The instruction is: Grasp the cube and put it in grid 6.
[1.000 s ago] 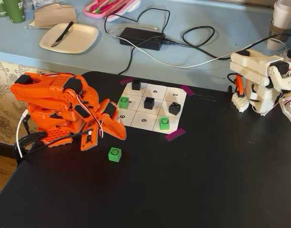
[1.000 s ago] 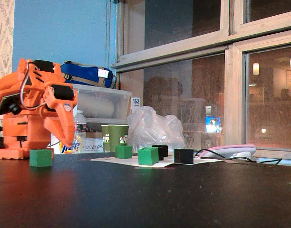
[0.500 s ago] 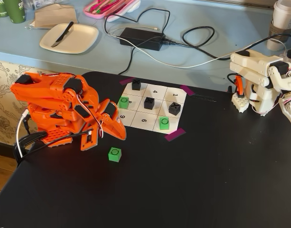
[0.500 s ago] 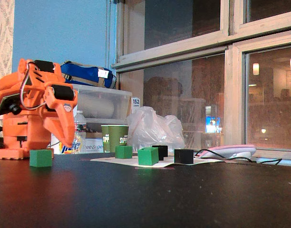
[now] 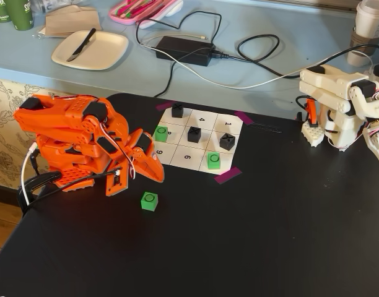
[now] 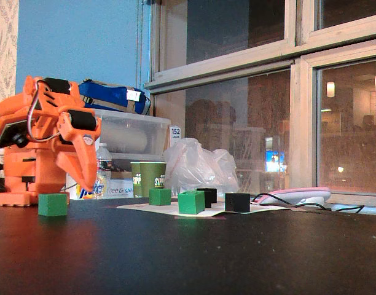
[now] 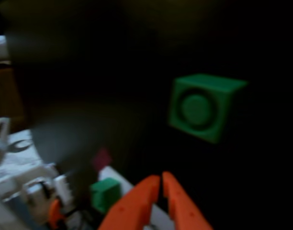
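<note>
In a fixed view looking down, the orange arm (image 5: 78, 145) crouches folded at the table's (image 5: 251, 247) left edge, its gripper (image 5: 157, 176) pointing toward 4 o'clock just above the surface. The cube (image 5: 149, 201) sits alone on the bare black top, at about 7 o'clock from the paper grid (image 5: 199, 143) and near the gripper tip, apart from it. Grid 6 (image 5: 187, 156) lies in the sheet's near row, empty, with a green cube (image 5: 214, 160) in the cell at its 3 o'clock and another green one (image 5: 160, 133) at its 10 o'clock. Three black cubes (image 5: 195, 133) occupy other cells. A white arm (image 5: 338, 111) stands at the table's 2 o'clock corner.

In a fixed view from table height, the arm (image 6: 43, 144) rises at the left and the gripper (image 6: 90, 181) hangs down, tips off the table. The cube (image 6: 53, 204) rests at its 7 o'clock, untouched. The grid (image 6: 176, 209) with its cubes lies farther right.

In the wrist view, blurred, the jaws meet at the tips, holding nothing; the gripper (image 7: 161, 178) enters from 6 o'clock. The cube (image 7: 204, 106) shows its circled face at 1 o'clock from the tips, well clear of them.
</note>
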Available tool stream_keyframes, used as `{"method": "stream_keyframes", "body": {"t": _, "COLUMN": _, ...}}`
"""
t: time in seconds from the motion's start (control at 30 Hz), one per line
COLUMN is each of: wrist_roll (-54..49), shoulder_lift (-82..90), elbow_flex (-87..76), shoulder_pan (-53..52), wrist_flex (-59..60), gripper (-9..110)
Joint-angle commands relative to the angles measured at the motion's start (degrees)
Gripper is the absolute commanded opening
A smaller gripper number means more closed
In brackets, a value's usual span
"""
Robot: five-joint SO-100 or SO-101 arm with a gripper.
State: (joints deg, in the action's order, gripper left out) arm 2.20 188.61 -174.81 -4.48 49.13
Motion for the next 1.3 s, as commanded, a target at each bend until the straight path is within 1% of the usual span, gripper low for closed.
{"method": "stream_keyframes", "body": {"t": 0.0, "wrist_roll": 0.0, "shoulder_lift": 0.5, "elbow_flex": 2.6, "shoulder_pan": 1.1, "wrist_flex": 5.4, "gripper": 0}}
{"method": "stream_keyframes", "body": {"t": 0.07, "wrist_roll": 0.0, "shoulder_lift": -1.0, "elbow_flex": 6.9, "shoulder_pan": 3.3, "wrist_flex": 7.8, "gripper": 0}}
{"method": "stream_keyframes", "body": {"t": 0.17, "wrist_roll": 0.2, "shoulder_lift": -8.4, "elbow_flex": 14.0, "shoulder_pan": 5.4, "wrist_flex": 7.4, "gripper": 0}}
{"method": "stream_keyframes", "body": {"t": 0.3, "wrist_roll": -0.6, "shoulder_lift": -24.8, "elbow_flex": 24.4, "shoulder_pan": 2.6, "wrist_flex": 3.8, "gripper": 0}}
{"method": "stream_keyframes", "body": {"t": 0.4, "wrist_roll": -1.4, "shoulder_lift": -34.8, "elbow_flex": 33.6, "shoulder_pan": 0.3, "wrist_flex": 4.7, "gripper": 0}}
{"method": "stream_keyframes", "body": {"t": 0.57, "wrist_roll": -1.1, "shoulder_lift": -46.8, "elbow_flex": 50.5, "shoulder_pan": -2.6, "wrist_flex": 13.2, "gripper": 0}}
{"method": "stream_keyframes", "body": {"t": 0.73, "wrist_roll": -1.9, "shoulder_lift": -54.4, "elbow_flex": 62.9, "shoulder_pan": -4.1, "wrist_flex": 23.4, "gripper": 0}}
{"method": "stream_keyframes", "body": {"t": 0.83, "wrist_roll": -4.7, "shoulder_lift": -57.7, "elbow_flex": 67.0, "shoulder_pan": -4.4, "wrist_flex": 30.0, "gripper": 0}}
{"method": "stream_keyframes", "body": {"t": 0.9, "wrist_roll": -7.2, "shoulder_lift": -59.9, "elbow_flex": 67.3, "shoulder_pan": -6.0, "wrist_flex": 32.2, "gripper": 0}}
{"method": "stream_keyframes", "body": {"t": 1.17, "wrist_roll": -17.9, "shoulder_lift": -70.7, "elbow_flex": 65.4, "shoulder_pan": -18.5, "wrist_flex": 28.1, "gripper": 0}}
{"method": "stream_keyframes", "body": {"t": 1.27, "wrist_roll": -21.7, "shoulder_lift": -73.3, "elbow_flex": 66.3, "shoulder_pan": -21.3, "wrist_flex": 27.8, "gripper": 0}}
